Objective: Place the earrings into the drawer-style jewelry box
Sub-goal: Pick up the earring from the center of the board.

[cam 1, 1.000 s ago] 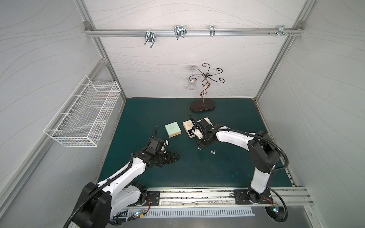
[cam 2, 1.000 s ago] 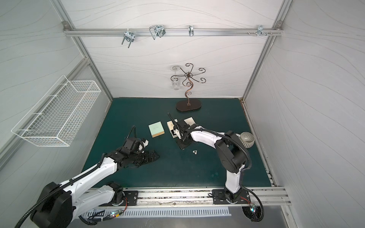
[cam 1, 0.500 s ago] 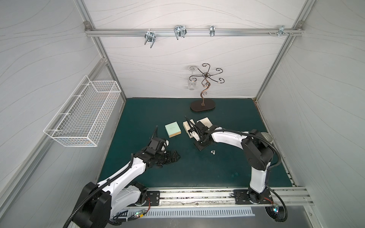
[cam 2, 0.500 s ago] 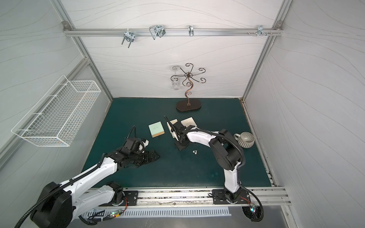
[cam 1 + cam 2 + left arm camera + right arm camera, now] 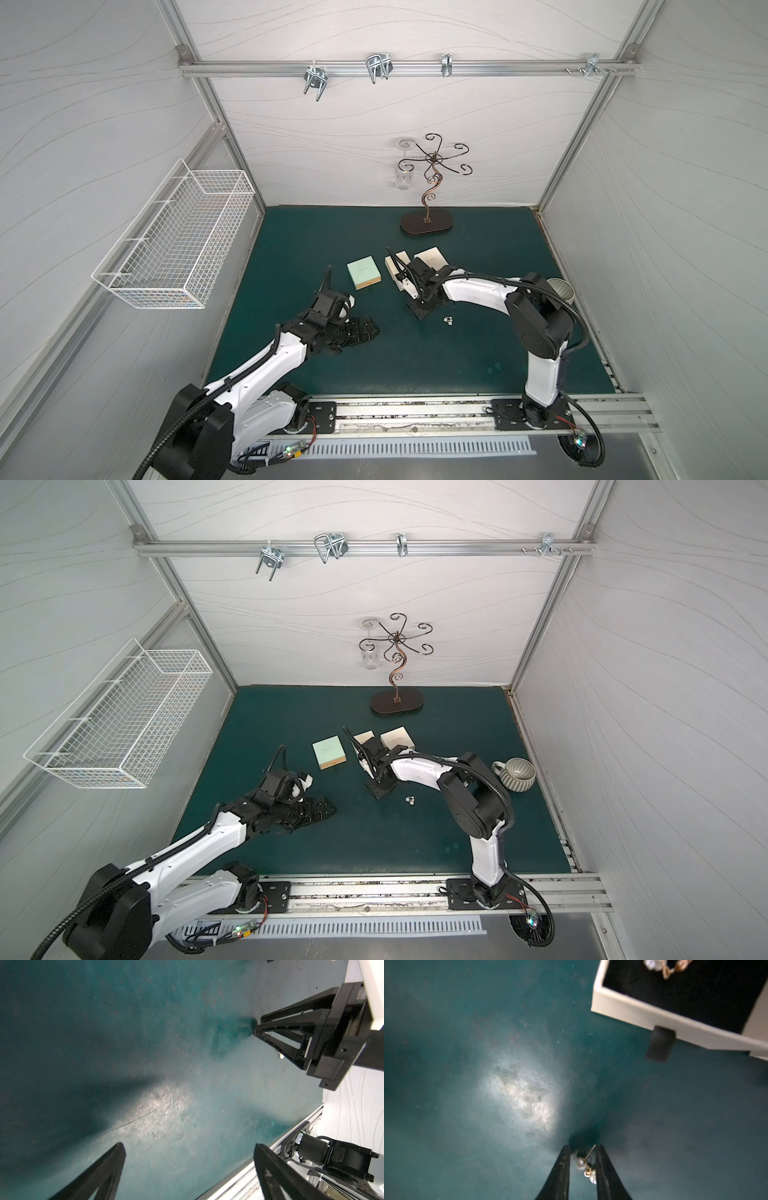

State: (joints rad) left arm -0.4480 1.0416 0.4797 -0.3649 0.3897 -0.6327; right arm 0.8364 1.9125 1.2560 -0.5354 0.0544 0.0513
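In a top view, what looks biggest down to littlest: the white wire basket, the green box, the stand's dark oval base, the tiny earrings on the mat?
1. white wire basket, though it hangs nearer the camera
2. dark oval base and green box: they look about alike
3. earrings

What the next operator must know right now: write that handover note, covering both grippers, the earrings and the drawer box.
Left gripper: open, empty, over the dark green mat.
Right gripper: partly open around a small pearl-and-gold earring, low over the mat, short of the box.
Cream drawer-style jewelry box: drawer out, black lining; one gold-and-pearl piece already inside.
Left to do: drop the held earring in, then fetch the tiny silvery earrings lying on the mat beside the right gripper.
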